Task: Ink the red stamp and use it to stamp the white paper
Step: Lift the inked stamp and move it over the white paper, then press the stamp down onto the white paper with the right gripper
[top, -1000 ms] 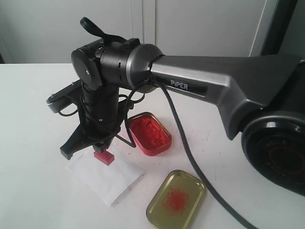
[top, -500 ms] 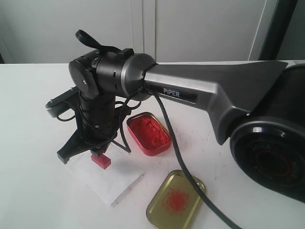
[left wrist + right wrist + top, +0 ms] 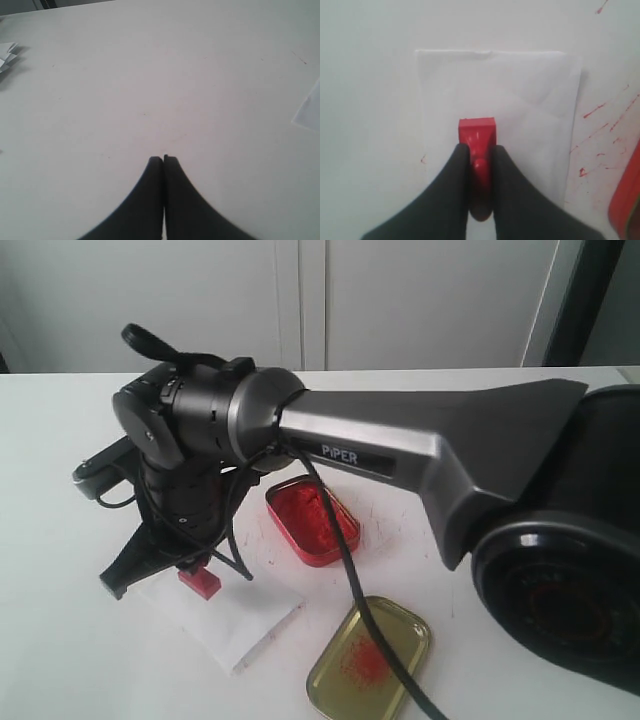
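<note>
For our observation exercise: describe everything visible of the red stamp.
The red stamp is a small, glossy red block, plastic by its look, with a narrower handle. The right gripper is shut on the handle, holding it upright, wide base down, over the white paper. Whether the base touches the sheet cannot be told.

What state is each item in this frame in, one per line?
White paper sheet: lying flat, creased.
Small red plastic stamp: gripped by right hand, over the sheet; contact unclear.
Red rectangular ink tin: open, paste showing.
Gold-coloured tin lid: off, inside up, red-smeared.
Left hand: shut, empty.
</note>
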{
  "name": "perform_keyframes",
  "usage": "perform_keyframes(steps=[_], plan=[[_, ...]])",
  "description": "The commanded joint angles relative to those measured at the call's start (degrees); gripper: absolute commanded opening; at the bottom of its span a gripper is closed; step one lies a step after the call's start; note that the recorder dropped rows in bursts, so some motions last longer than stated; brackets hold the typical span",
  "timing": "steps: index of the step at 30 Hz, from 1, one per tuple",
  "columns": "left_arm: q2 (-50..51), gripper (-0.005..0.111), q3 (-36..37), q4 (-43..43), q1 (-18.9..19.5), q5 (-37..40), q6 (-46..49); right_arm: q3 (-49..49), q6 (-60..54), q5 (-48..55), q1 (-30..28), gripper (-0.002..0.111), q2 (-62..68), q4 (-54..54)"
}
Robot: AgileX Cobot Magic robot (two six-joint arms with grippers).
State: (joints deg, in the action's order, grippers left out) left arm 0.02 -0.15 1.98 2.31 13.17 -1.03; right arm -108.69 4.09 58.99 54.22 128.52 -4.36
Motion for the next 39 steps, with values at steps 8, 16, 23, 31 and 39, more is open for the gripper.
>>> perform_keyframes(steps=[8, 16, 23, 31, 39], plan=[[0.0, 0.0, 0.2, -0.2, -0.2, 0.1, -0.2, 0.1, 0.9, -0.4, -0.1, 0.0, -0.5, -1.5], [0.0, 0.0, 0.2, -0.2, -0.2, 0.1, -0.2, 0.1, 1.1, -0.6, -1.8, 0.0, 0.6, -1.4], [0.0, 0.0, 0.2, -0.2, -0.2, 0.1, -0.2, 0.1, 1.1, -1.3, -2.3, 0.0, 0.9, 1.0], [0.0, 0.0, 0.2, -0.2, -0.2, 0.1, -0.2, 0.1, 1.1, -1.4, -2.3, 0.0, 0.8, 1.0], [0.0, 0.0, 0.2, -0.2, -0.2, 0.1, -0.2, 0.1, 1.1, -1.9, -2.3, 0.0, 2.8, 1.0]])
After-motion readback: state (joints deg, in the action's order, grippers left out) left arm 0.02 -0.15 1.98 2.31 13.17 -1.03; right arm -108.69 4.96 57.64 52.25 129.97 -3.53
